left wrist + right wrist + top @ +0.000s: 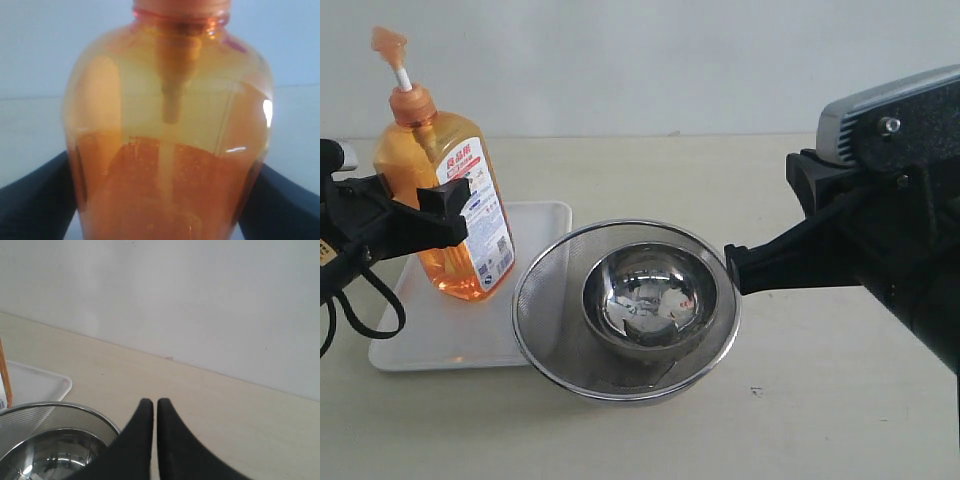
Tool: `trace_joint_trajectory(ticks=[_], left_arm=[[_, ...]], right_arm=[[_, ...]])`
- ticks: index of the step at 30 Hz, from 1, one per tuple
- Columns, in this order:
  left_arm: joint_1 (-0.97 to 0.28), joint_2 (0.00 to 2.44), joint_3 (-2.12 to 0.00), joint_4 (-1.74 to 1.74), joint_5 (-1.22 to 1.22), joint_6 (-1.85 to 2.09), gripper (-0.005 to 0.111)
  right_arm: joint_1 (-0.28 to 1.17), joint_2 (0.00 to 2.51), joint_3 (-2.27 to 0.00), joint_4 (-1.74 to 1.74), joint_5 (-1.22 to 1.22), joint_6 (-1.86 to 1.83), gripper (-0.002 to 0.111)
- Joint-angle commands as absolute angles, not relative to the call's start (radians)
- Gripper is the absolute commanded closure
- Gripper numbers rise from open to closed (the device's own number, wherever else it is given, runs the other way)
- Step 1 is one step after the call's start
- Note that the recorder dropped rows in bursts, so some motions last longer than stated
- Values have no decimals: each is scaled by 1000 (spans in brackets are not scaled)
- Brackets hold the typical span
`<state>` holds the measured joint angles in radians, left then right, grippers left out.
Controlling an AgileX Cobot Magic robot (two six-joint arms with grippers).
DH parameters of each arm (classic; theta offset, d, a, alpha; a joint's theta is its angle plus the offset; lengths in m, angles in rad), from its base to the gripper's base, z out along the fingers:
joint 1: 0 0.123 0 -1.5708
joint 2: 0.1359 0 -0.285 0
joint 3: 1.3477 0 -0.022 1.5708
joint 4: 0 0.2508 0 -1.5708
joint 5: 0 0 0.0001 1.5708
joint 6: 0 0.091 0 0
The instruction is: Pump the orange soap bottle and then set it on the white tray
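The orange soap bottle (428, 150) is upright over the white tray (535, 215), its pump head raised on the white stem. I cannot tell whether its base rests on the tray. My left gripper (435, 215) is shut on the bottle's middle. In the left wrist view the bottle (170, 100) fills the frame between the two dark fingers (35, 200) of the left gripper (165, 200). My right gripper (732, 270) is shut and empty, hovering by the sieve's right rim. The right wrist view shows the right gripper (152, 402) shut, a corner of the tray (40, 382) and a sliver of the bottle (4, 380).
A round steel mesh sieve (545, 270) lies just right of the tray, overlapping its right edge, with a shiny steel bowl (650, 300) inside it. Both the sieve (75, 410) and the bowl (55, 455) appear in the right wrist view. A pale wall stands behind the beige table.
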<state>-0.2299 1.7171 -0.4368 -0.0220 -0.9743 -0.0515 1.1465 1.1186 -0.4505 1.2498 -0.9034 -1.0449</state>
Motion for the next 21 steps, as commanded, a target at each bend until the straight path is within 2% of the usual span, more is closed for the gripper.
trace_joint_trajectory(ticks=[1, 10, 21], left_arm=[[-232, 1721, -437, 9, -935, -141, 70], [-232, 1721, -440, 103, -927, -341, 70], [-232, 1721, -442, 94, -910, -322, 71]], right_arm=[[1145, 1110, -447, 1242, -901, -1048, 108], [1145, 1110, -447, 1240, -901, -1048, 108], [1145, 1110, -447, 1239, -901, -1046, 108]])
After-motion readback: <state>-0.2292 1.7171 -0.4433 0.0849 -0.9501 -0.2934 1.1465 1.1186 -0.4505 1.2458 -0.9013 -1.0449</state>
